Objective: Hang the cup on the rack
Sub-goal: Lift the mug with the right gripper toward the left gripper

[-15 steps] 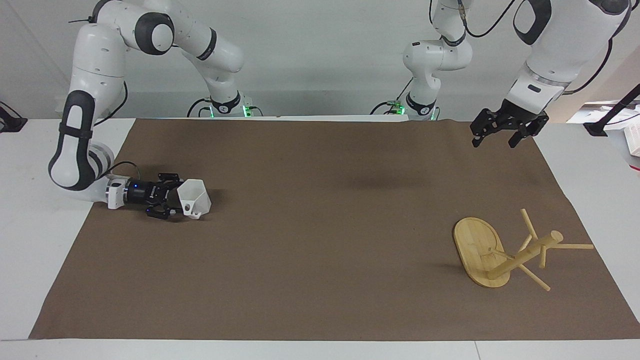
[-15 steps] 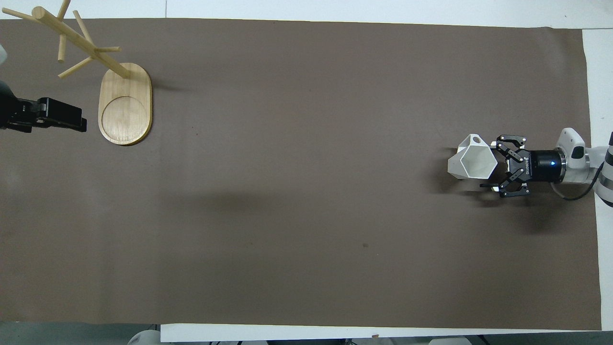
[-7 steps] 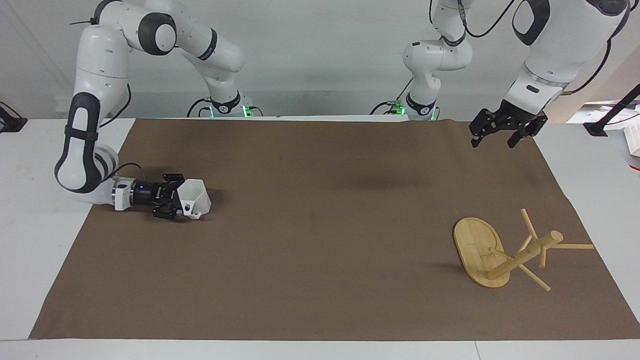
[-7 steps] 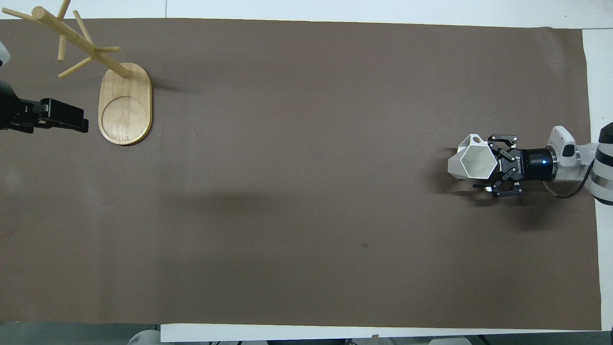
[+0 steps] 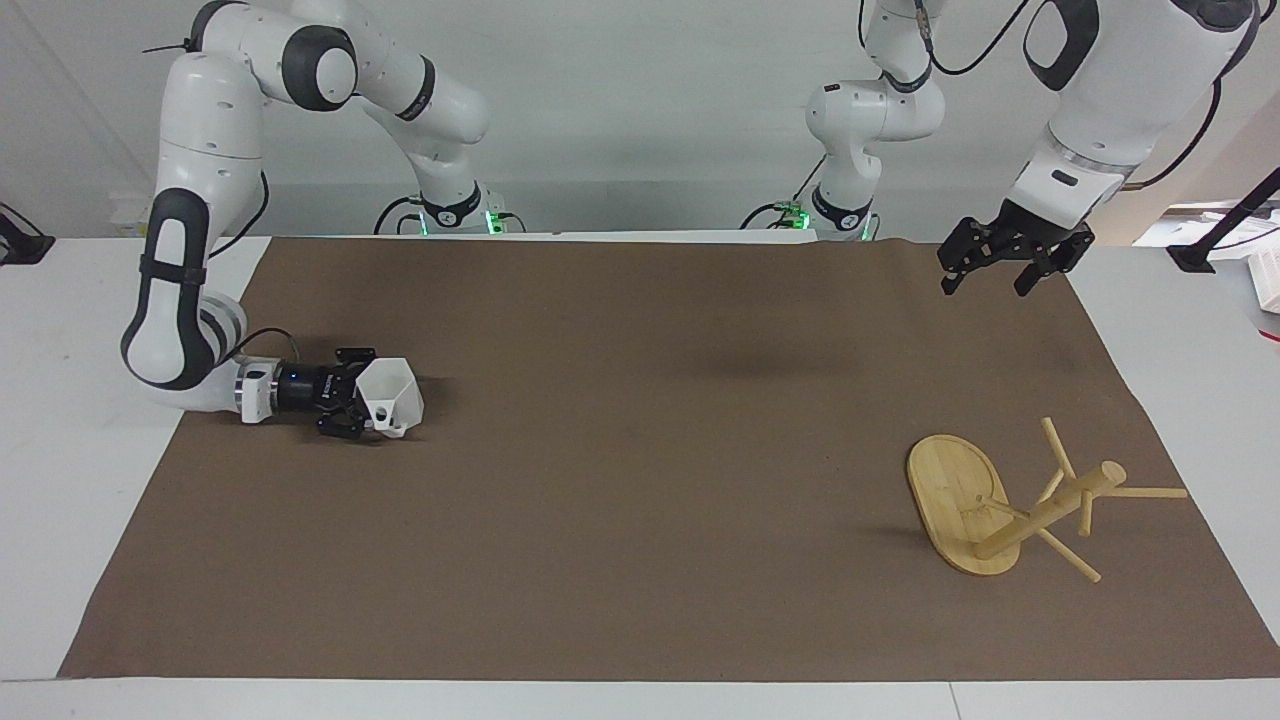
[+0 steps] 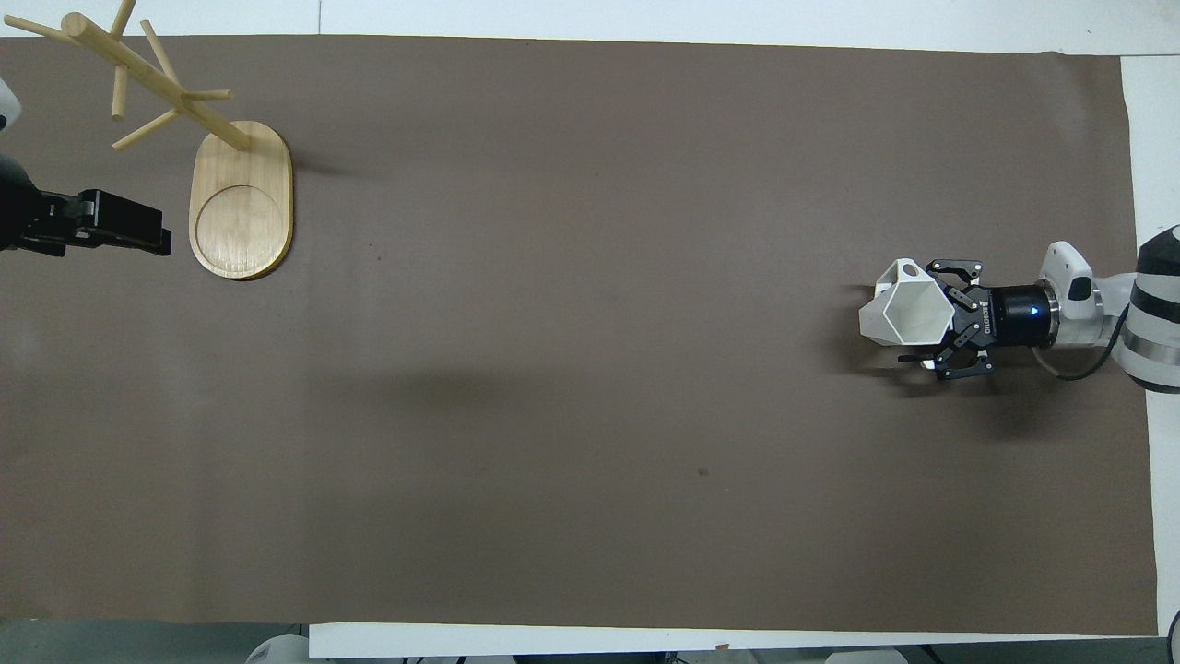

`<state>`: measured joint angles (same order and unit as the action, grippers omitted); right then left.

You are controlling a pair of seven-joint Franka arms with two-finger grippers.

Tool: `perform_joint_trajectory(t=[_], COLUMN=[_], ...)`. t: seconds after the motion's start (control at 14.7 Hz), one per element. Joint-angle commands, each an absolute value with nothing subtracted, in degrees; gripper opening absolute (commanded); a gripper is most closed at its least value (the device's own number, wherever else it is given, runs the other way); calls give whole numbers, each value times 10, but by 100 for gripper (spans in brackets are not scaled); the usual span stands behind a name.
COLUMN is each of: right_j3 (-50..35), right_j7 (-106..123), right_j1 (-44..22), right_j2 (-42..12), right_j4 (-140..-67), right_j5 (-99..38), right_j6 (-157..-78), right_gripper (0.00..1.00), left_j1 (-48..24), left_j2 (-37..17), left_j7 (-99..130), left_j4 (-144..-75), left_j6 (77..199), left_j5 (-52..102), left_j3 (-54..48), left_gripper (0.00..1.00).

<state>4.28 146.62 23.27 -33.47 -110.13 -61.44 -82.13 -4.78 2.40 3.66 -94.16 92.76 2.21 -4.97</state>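
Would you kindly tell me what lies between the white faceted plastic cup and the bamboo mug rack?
Nothing: only bare brown mat separates the white faceted cup from the bamboo rack, plainest in the overhead view.

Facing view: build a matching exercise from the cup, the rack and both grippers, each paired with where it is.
Things:
1. cup
2. rack
3. left gripper
4. right gripper

Places:
A. up in the air, open, over a corner of the brown mat
B. low and level, open at the cup's side
C. on the mat at the right arm's end of the table
D. on the mat at the left arm's end of the table

Pairs: 1-C, 2-D, 3-A, 4-B
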Motion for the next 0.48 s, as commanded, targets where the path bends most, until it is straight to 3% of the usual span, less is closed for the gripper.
perform_joint_trajectory(t=[0.0, 0.14, 0.2, 0.27, 0.34, 0.41], right_j3=[43, 43, 43, 43, 43, 43], right_j7=[1480, 1480, 1480, 1480, 1479, 1476], right_j1=[229, 221, 213, 210, 209, 207], right_j2=[-327, -327, -327, -327, -327, -327], right_j4=[-1114, -1114, -1114, -1112, -1111, -1111], right_j5=[-628, -628, -628, -628, -628, -628], right_j6=[-824, -824, -825, -826, -828, -834], right_gripper=[100, 97, 91, 81, 59, 44], left_j1=[-52, -52, -51, -52, -52, -52], left_j2=[39, 39, 38, 37, 36, 36], left_j7=[35, 35, 35, 33, 30, 29], left_j4=[-957, -957, -956, -953, -952, -952], left_j6=[937, 938, 939, 941, 946, 949], left_j5=[21, 21, 21, 21, 21, 20], left_j3=[-48, -48, -48, -48, -48, -49], left_gripper=[100, 100, 100, 100, 100, 100])
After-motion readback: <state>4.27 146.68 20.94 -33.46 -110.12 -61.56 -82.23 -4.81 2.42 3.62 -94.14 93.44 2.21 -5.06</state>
